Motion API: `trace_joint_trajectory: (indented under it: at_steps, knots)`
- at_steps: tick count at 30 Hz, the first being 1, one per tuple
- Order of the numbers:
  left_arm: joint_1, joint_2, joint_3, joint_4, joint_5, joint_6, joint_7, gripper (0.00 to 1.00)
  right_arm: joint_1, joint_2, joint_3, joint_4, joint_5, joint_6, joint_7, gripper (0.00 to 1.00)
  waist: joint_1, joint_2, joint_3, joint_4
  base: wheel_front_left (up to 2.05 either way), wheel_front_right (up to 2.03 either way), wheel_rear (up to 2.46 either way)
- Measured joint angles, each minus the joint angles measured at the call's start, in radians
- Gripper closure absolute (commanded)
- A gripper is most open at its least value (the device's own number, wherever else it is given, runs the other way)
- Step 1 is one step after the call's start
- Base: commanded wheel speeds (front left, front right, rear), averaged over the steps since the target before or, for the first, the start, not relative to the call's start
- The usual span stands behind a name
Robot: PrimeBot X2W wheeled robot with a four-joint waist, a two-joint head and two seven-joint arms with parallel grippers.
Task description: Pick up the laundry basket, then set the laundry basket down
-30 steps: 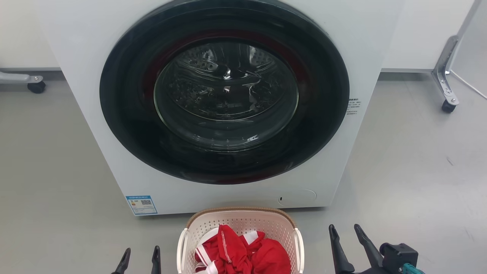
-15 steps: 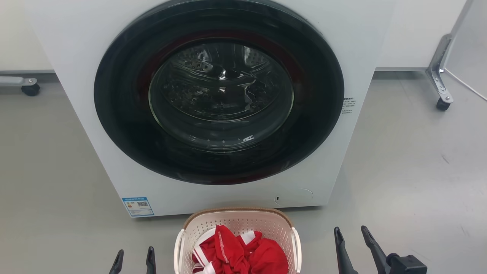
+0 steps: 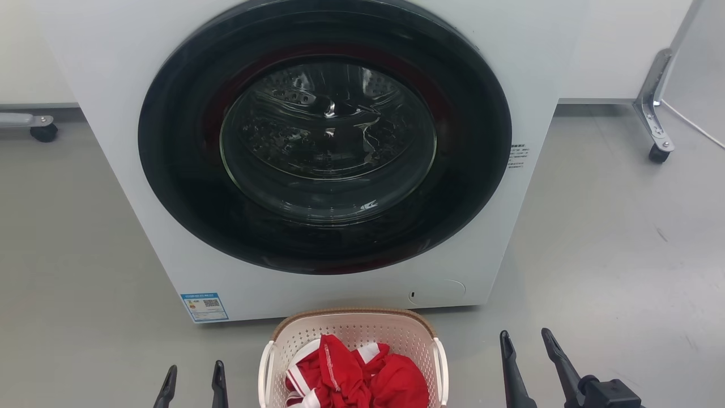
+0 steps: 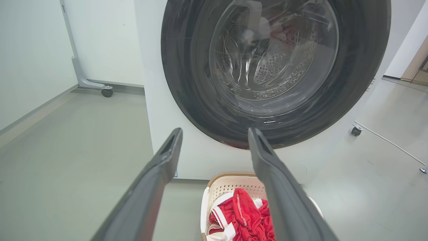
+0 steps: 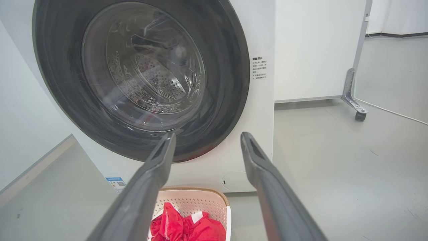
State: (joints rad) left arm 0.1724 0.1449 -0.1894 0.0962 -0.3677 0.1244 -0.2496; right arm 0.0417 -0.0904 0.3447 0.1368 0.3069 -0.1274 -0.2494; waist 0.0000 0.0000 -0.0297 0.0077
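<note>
The laundry basket, cream-white and perforated with a brown rim and white side handles, stands on the grey floor just before the washing machine. Red and white clothes lie inside it. My left gripper is open at the basket's left, apart from the handle. On the basket's right my right gripper is open too, a hand's width from that handle. The left wrist view has the basket below and between the left gripper fingers. In the right wrist view the basket sits low, between the right gripper's fingers.
The washing machine's round dark door is shut. A wheeled metal stand leg is at the right back, with a white cable on the floor. Another castor is at the far left. Grey floor stretches on both sides.
The head view has shifted slightly, so the machine sits a bit more left in the picture. The left gripper shows slightly higher and the right gripper slightly further right; both stay open.
</note>
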Motion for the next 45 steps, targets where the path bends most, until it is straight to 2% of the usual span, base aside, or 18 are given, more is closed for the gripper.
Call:
trace_joint_trajectory:
  at_steps: [27, 28, 36, 45]
  knots:
    - [0.005, -0.016, 0.029, -0.013, 0.026, 0.000, 0.000, 0.00, 0.010, 0.017, -0.035, -0.021, -0.045, 0.000, 0.000, 0.00, 0.0000, 0.0000, 0.000, 0.005, 0.00, 0.00, 0.00]
    - [0.007, -0.017, 0.029, -0.010, 0.026, 0.000, 0.000, 1.00, 0.011, 0.018, -0.035, -0.018, -0.045, 0.000, 0.001, 1.00, 0.0000, 0.0000, 0.000, 0.005, 0.00, 0.00, 0.00]
    - [0.021, -0.028, 0.026, 0.050, -0.001, -0.008, 0.012, 1.00, 0.041, 0.019, -0.043, 0.040, -0.025, 0.005, 0.009, 1.00, 0.0000, 0.0000, 0.002, 0.005, 0.00, 0.00, 0.00]
    - [0.012, -0.036, 0.052, 0.061, -0.120, -0.029, 0.050, 1.00, 0.030, 0.021, -0.085, 0.050, 0.103, 0.028, 0.044, 1.00, 0.0000, 0.0000, 0.005, 0.004, 0.00, 0.00, 0.00]
